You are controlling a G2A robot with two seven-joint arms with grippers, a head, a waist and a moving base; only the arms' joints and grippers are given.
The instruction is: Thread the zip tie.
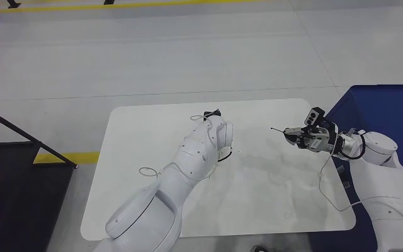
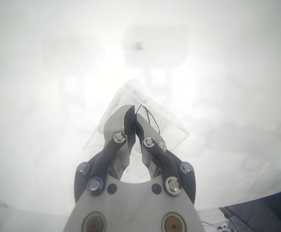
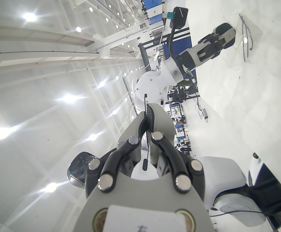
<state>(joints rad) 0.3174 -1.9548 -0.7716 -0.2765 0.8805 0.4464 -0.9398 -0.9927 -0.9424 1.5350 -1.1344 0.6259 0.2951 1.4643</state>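
Right wrist view: the right gripper [image 3: 147, 109] jaws pinch the black zip tie [image 3: 148, 123]. Its long axis runs along the jaws, with the small blocky head poking out past the fingertips and the tail back toward the palm. In the top view the tie points from the jaws toward the left arm [image 1: 201, 148], above the tabletop [image 1: 271, 201]. The left gripper [image 2: 134, 112] jaws are pressed together over a clear plastic piece [image 2: 173, 129], with a thin black strand [image 2: 151, 118] just beside the tips; can't tell if it's gripped.

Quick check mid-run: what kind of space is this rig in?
Probably a big industrial or robotics hall: rows of ceiling lights on high trusses, a yellow floor line, blue partitions behind.
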